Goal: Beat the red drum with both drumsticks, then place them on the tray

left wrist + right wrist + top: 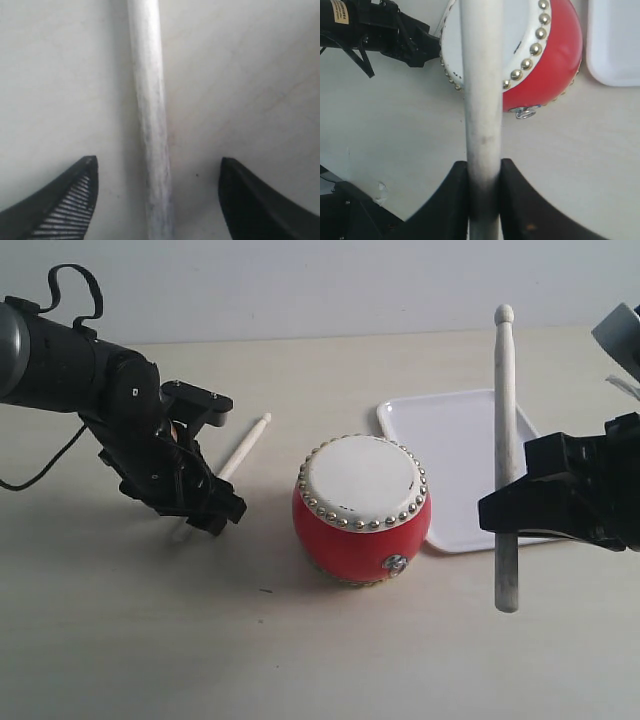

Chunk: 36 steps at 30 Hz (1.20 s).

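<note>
One drumstick (pixel 150 125) beneath left pincer (pixel 157 161); right pincer (pixel 484 169) clamps second drumstick (pixel 505 430).

Red, white and cream against black and beige

The glossy red barrel-shaped drum (pixel 362 530) has a white skin ringed with silvery studs. The flat rectangular plastic tray (pixel 450 440) is plain white. Both thin wooden sticks are pale cream; the right drumstick (pixel 505 440) and left drumstick (pixel 243 452) show grey smudges. The left gripper (pixel 157 172) and right gripper (pixel 484 172) are black, the left one's fingers (pixel 70 200) finely ribbed. The tabletop (pixel 150 640) is pale beige.
</note>
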Motion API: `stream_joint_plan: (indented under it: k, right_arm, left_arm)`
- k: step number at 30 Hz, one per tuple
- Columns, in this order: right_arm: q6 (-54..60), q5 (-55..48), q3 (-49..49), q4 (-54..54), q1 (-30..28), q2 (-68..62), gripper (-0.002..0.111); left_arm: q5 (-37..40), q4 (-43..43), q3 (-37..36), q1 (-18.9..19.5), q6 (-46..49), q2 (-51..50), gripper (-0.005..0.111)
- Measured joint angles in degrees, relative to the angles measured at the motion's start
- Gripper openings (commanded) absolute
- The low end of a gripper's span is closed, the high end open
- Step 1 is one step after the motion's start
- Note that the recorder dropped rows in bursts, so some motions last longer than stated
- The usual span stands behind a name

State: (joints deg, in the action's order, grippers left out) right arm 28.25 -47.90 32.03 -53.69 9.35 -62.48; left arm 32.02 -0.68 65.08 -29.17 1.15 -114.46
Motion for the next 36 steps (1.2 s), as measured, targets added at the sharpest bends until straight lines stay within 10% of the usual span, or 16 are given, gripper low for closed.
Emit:
stream_joint_plan:
  k: [12,21,29,36]
  right_arm:
    - [0.0,0.0,0.0,0.0,0.0,0.0,0.0]
    - [-1.5,-3.6,2.6,4.8,0.0,0.0,0.0]
    - [-16.4,-19.5,23.6,28.3,0.0,-3.7,0.0]
    - [-19.3,-21.3,29.8,34.2,2.9,-8.5,0.0]
  left_arm:
    - [1.3,0.0,0.0,0.0,-0.2,0.0,-0.001]
    - [7.1,-0.1,0.2,0.0,-0.6,1.5,0.0]
    - [14.6,-0.1,0.2,-0.1,-0.7,14.0,0.0]
    - [25.3,-0.3,0.2,-5.7,-0.7,24.7,0.0]
